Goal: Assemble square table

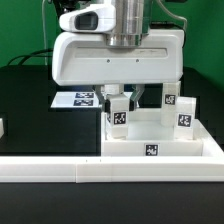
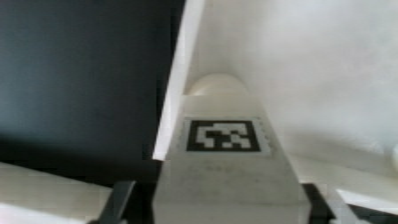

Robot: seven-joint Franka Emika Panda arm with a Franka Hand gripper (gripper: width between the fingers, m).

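Note:
The square table slab (image 1: 160, 140) lies at the exterior view's right, with a tag on its near side. My gripper (image 1: 120, 106) is shut on a white tagged leg (image 1: 120, 116) and holds it upright at the slab's near left corner. Whether it touches the slab I cannot tell. Two more legs (image 1: 170, 100) (image 1: 185, 112) stand upright on the slab's right side. In the wrist view the held leg (image 2: 226, 135) fills the middle between the dark fingers (image 2: 121, 205), with the gripper (image 2: 217, 212) closed round it and the slab (image 2: 338, 80) beside it.
The long white L-shaped rail (image 1: 50, 170) runs along the front. The marker board (image 1: 85, 98) lies on the black table behind the gripper. A small white part (image 1: 2, 127) shows at the exterior view's left edge.

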